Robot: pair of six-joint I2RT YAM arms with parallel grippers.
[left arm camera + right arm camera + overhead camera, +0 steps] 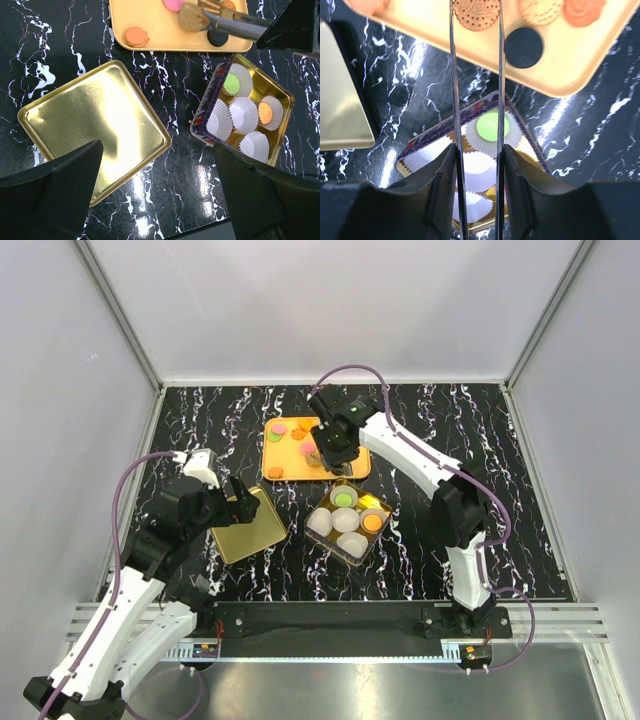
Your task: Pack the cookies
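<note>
Several cookies lie on the orange tray (285, 452): an orange one (136, 36), a black one (523, 47) and a pink one (173, 4). My right gripper (477, 150) is shut on metal tongs (453, 75). The tong tips pinch a round brown cookie (476, 12) over the tray. The gold box (385, 508) holds white paper cups; one has a green cookie (490, 125), another an orange cookie (266, 113). My left gripper (157, 155) hangs open and empty above the gold lid.
A gold square lid (95, 127) lies upside down on the black marbled table, left of the box. The box sits just in front of the tray. White walls surround the table on three sides.
</note>
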